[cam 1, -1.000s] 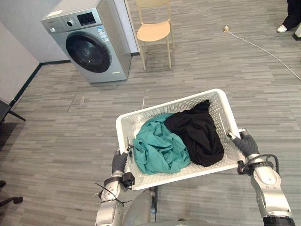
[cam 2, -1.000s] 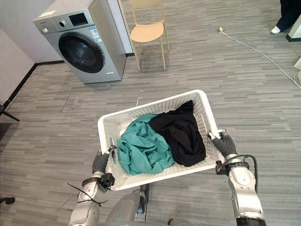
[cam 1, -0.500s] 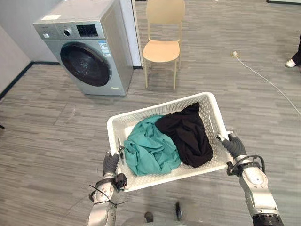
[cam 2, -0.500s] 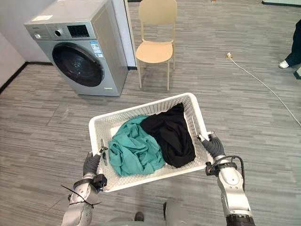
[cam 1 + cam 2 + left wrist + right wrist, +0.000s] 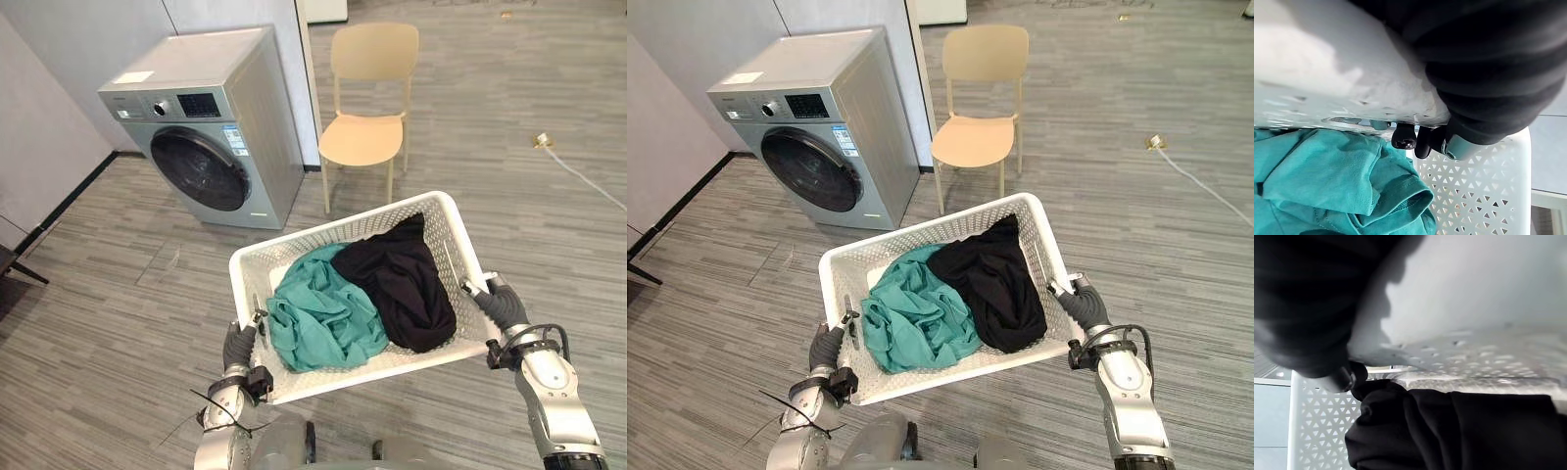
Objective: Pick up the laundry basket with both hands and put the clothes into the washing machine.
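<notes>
From the head, the white basket (image 5: pixel 257 279) is held up off the floor (image 5: pixel 118 323) between both hands. The left hand (image 5: pixel 238 345) grips its near-left rim and the right hand (image 5: pixel 498 305) its right rim. A teal cloth (image 5: pixel 323 318) and a black cloth (image 5: pixel 407 284) lie inside, touching. The washer (image 5: pixel 211 137) stands well beyond with its door closed, and a chair (image 5: pixel 367 137) is beside it.

At the left wrist, dark fingertips (image 5: pixel 1404 137) hook over the rim just above the teal cloth.

At the right wrist, the hand curls round the rim beside the black cloth.
</notes>
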